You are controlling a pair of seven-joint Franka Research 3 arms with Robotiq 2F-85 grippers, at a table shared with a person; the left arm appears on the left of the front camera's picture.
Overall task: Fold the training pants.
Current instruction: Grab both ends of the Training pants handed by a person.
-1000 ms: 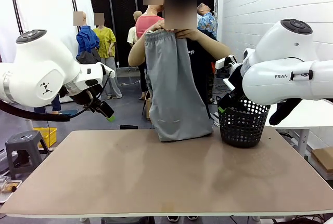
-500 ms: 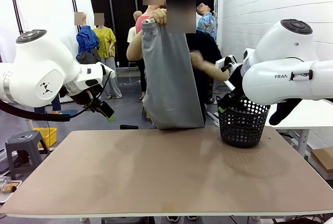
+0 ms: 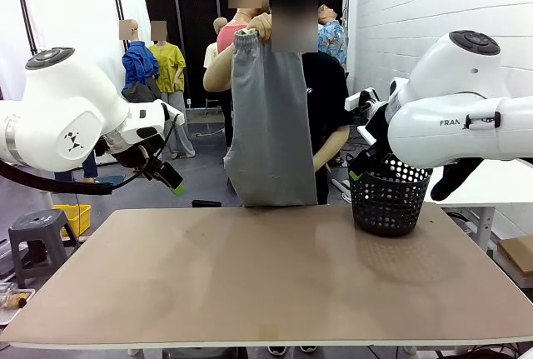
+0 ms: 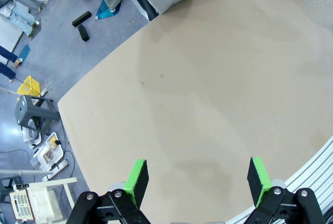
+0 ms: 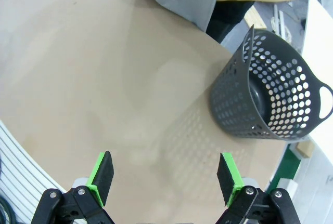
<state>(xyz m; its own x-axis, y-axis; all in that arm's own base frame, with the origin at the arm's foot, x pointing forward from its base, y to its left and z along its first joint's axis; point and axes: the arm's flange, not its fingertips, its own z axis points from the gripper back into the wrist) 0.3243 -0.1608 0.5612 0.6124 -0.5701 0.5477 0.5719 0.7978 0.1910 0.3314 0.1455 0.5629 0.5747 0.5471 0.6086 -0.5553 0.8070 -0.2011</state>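
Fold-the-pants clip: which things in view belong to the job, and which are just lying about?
Part of the job:
- training pants, hanging from the person's hand at the far side of the table
- left gripper and right gripper, both open over the table

Lying about:
- black basket, on the table's right
- grey stool and yellow crate, on the floor

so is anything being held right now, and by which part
The person's hand holds the training pants by the waistband; left gripper and right gripper open, empty.
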